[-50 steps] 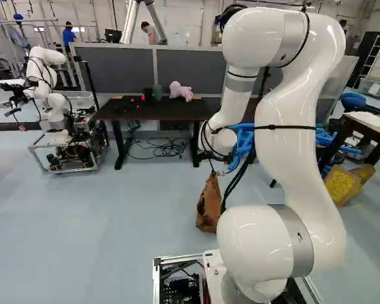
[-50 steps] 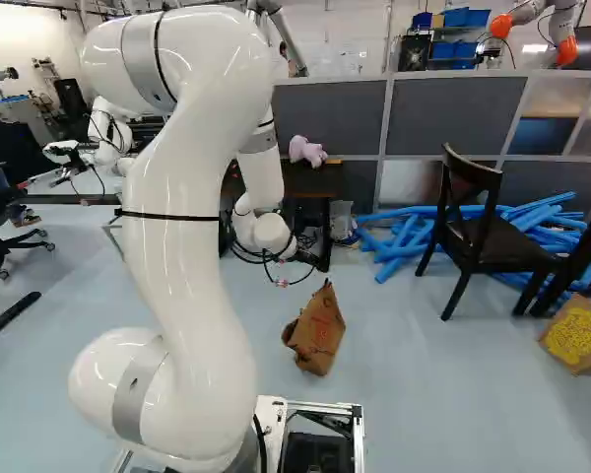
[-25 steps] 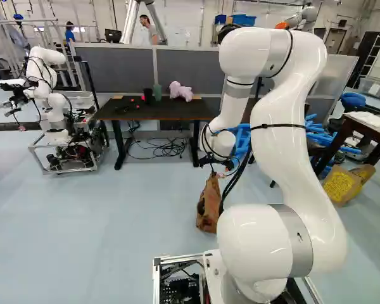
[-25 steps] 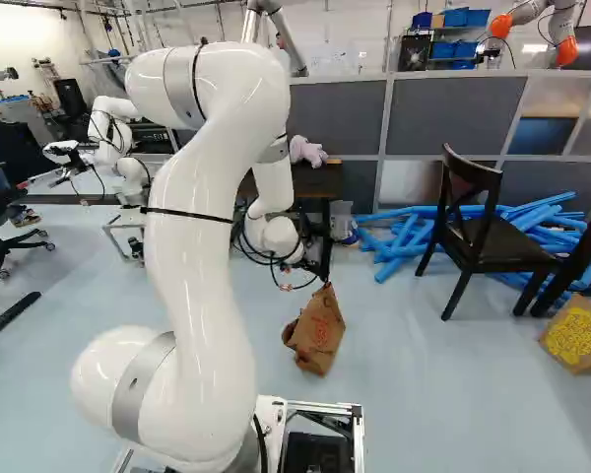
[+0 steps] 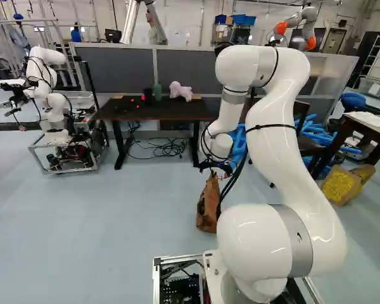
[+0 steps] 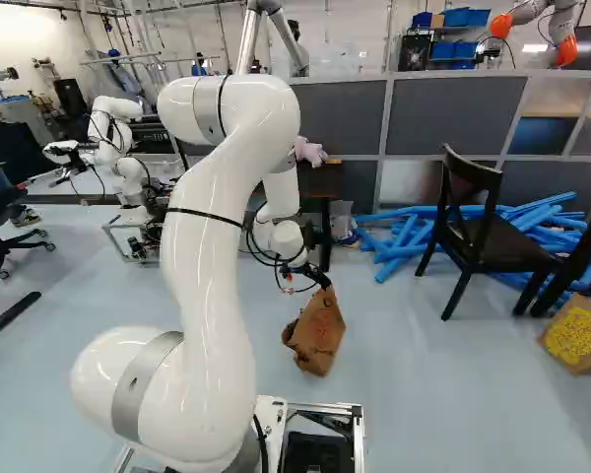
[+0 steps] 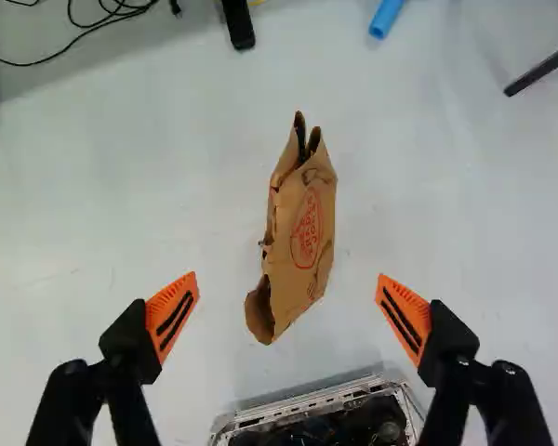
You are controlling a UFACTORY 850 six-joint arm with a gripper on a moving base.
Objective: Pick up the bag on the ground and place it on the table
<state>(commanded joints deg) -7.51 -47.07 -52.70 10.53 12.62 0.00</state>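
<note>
My gripper (image 6: 316,277) hangs over the brown paper bag (image 6: 315,335) in the right base view. The wrist view shows the gripper (image 7: 288,283) wide open, one orange pad on each side and nothing gripped. Crumpled and with a red print, the bag (image 7: 307,228) lies on the floor below, its lower part between the lines of the fingers and the rest ahead of them. A dark-topped table (image 5: 168,113) stands farther off in the left base view, carrying a pink plush toy (image 5: 180,91) and a dark cup.
Another robot (image 5: 47,88) stands on a cart left of the table. Cables (image 5: 158,147) lie under the table. A dark chair (image 6: 478,232) and blue tubes (image 6: 404,236) are on the right, near a box with yellow print (image 6: 576,337). Grey partitions rise behind.
The upper arm has dropped and reached forward, bringing the gripper rightward in the right base view, closer above the bag. Base and bag have stayed put.
</note>
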